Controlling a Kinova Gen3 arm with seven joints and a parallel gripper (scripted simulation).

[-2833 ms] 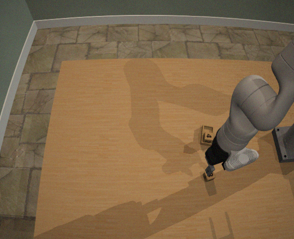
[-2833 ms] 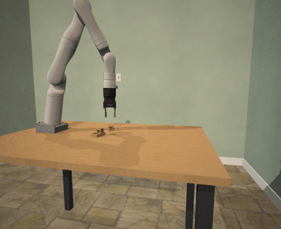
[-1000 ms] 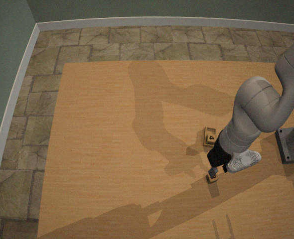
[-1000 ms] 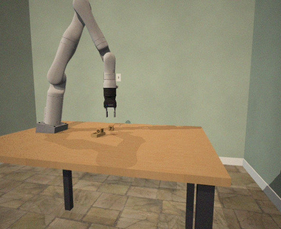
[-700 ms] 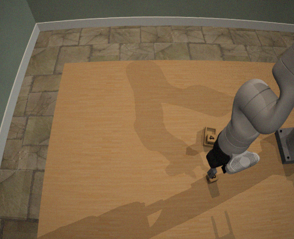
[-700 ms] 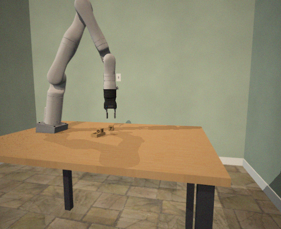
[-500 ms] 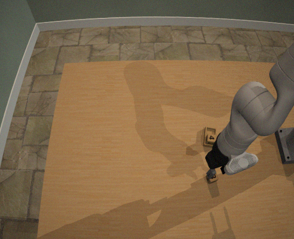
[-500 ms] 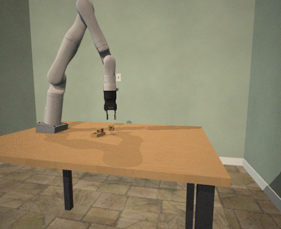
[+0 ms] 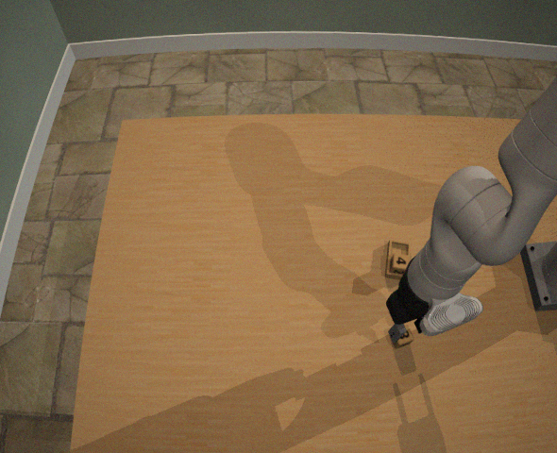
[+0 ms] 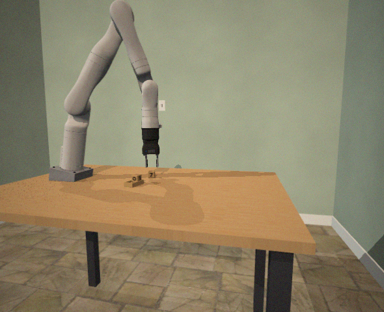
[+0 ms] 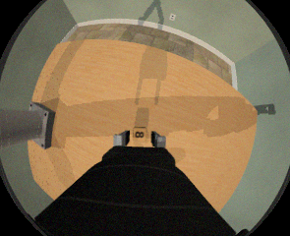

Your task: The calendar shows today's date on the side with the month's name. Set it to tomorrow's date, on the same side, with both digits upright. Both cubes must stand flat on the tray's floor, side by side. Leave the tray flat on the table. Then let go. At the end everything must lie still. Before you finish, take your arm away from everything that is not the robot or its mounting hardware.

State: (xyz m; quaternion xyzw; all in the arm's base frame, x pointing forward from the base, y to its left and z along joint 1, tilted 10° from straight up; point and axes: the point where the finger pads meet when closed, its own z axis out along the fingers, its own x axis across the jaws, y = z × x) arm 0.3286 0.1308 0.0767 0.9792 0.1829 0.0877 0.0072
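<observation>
Exterior: one cube (image 9: pixel 401 260) (image 10: pixel 137 177) is sitting in the tray (image 9: pixel 389 258) (image 10: pixel 129 184). Another cube (image 9: pixel 403 337) (image 10: pixel 151 174) (image 11: pixel 140 134) is waiting outside, the wide-open pincer (image 9: pixel 408 327) (image 10: pixel 151 166) (image 11: pixel 140 136) hovering above.

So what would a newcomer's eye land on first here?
Probably the big pale arm, reaching over the wooden table with its pincer open above a small numbered cube. Next, the little tray beyond it, with another cube inside.

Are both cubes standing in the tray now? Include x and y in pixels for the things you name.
No, one cube (image 9: pixel 399 261) (image 10: pixel 137 178) is in the tray (image 9: pixel 389 258) (image 10: pixel 129 184), while the other cube (image 9: pixel 404 339) (image 10: pixel 151 174) (image 11: pixel 140 135) sits outside it on the table.
</observation>
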